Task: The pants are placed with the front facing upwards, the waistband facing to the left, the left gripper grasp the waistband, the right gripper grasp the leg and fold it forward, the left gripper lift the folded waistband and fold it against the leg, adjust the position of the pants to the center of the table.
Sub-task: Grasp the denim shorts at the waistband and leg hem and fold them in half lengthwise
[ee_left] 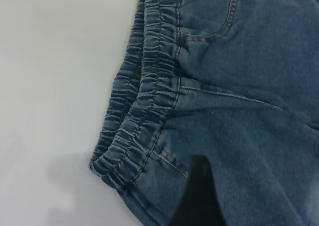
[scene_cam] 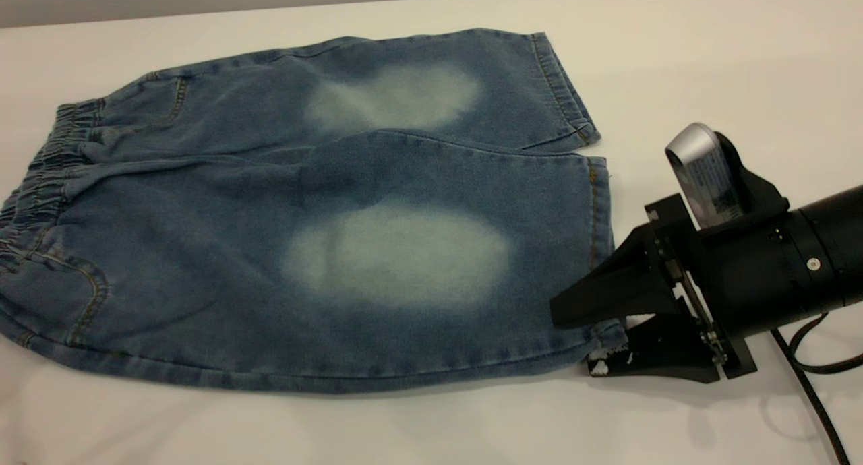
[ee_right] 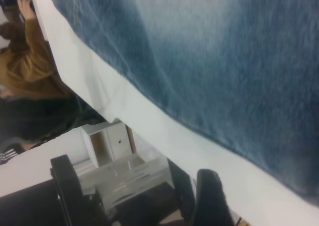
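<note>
Pants [scene_cam: 317,209] flat on table [scene_cam: 708,54], waistband [scene_cam: 40,182] twd left edge. Right gripper [scene_cam: 603,337] jaws part open around near leg hem; left gripper state: cannot tell.

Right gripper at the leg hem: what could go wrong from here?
1. The right gripper is open around only the near corner of the hem of the pants, one finger over the cloth and one under; a shallow pinch may slip once lifted.
2. The waistband lies ungrasped, with only a dark fingertip of the left gripper over the denim beside it, so the pants may drag across the table.
</note>
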Tool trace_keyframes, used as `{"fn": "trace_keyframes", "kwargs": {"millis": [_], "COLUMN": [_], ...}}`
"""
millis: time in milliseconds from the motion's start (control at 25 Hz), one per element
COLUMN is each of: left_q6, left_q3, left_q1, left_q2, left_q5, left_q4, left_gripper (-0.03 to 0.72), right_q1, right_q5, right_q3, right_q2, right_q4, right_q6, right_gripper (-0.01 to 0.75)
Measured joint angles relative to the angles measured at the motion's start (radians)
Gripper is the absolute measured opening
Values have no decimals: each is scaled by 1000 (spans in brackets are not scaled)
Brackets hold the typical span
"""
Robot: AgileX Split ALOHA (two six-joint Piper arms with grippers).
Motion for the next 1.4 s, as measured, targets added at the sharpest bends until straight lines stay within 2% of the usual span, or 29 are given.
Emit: {"fn": "trace_keyframes", "kwargs": {"millis": [200,440,520,760,1080,1400], "left_q6": [6,6,6,6,7,-25], "left_q3": [0,0,0,0,3,94], "left_q1": [0,0,0,0,0,0], "left_q2": [0,0,0,0,0,22], "left_q5": [1,1,2,13,104,61], "left_q4": [0,0,0,0,0,24], "left_gripper": [526,526,526,526,526,526], "right_q1": [0,0,0,0,0,0], "right_q5": [-41,-47,-58,-72,-72,-65], "right_q3": [-14,-14,-14,-14,-14,-14], "right_q2": [6,6,6,-3,-60,-69], "right_q4": [-4,-2,-2,-3,0,0], "right_q6": [0,0,0,0,0,0], "right_gripper": [316,87,32,18,18,18]}}
